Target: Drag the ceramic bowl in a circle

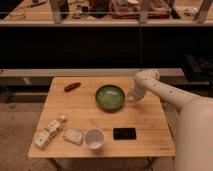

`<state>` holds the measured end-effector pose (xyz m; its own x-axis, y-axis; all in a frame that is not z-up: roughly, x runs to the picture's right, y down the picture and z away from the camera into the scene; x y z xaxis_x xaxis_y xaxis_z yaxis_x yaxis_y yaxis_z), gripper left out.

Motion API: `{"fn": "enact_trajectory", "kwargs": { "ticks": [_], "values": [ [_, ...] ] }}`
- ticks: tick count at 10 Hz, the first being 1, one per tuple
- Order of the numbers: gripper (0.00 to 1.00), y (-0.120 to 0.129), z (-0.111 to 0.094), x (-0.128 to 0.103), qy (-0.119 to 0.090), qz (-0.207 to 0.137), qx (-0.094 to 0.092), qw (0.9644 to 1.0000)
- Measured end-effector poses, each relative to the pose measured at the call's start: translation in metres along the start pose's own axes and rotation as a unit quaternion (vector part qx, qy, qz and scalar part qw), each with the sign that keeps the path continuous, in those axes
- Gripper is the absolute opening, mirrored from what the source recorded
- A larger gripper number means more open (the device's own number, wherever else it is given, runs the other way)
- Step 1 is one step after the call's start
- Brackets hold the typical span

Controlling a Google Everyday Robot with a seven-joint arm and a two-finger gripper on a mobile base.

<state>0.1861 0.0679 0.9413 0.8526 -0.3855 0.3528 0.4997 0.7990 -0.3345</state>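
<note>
The ceramic bowl [110, 97] is round, shallow and glossy green, and sits right of centre on the wooden table [80, 112]. My white arm reaches in from the lower right. My gripper [130, 96] is low over the table at the bowl's right rim, close to it or touching it. The white cup [94, 139] stands near the front edge, apart from the bowl.
A dark red sausage-shaped object [72, 87] lies at the back left. A bottle and a small packet [48, 134] [73, 136] lie at the front left. A black phone-like slab [124, 133] lies front right of the cup. A dark counter runs behind the table.
</note>
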Motion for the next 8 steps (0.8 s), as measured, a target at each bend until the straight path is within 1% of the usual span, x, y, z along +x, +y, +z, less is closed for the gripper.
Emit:
{"fn": "enact_trajectory", "kwargs": {
  "ticks": [1,2,3,4,5,6,7,8],
  "values": [
    [0.75,0.003,-0.003,0.000,-0.004,-0.007,0.008,0.9999],
    [0.79,0.000,-0.010,-0.003,-0.008,-0.014,0.016,0.9998],
    [0.80,-0.006,-0.021,-0.010,-0.013,-0.024,0.025,0.9993],
    [0.80,-0.011,-0.042,-0.014,-0.021,-0.033,0.038,0.9985],
    [0.80,-0.015,-0.059,-0.018,-0.029,-0.039,0.045,0.9978],
    [0.80,-0.020,-0.080,-0.023,-0.038,-0.048,0.054,0.9967],
    [0.80,-0.028,-0.101,-0.031,-0.050,-0.062,0.059,0.9951],
    [0.80,-0.032,-0.111,-0.037,-0.058,-0.073,0.061,0.9938]
  ]
}}
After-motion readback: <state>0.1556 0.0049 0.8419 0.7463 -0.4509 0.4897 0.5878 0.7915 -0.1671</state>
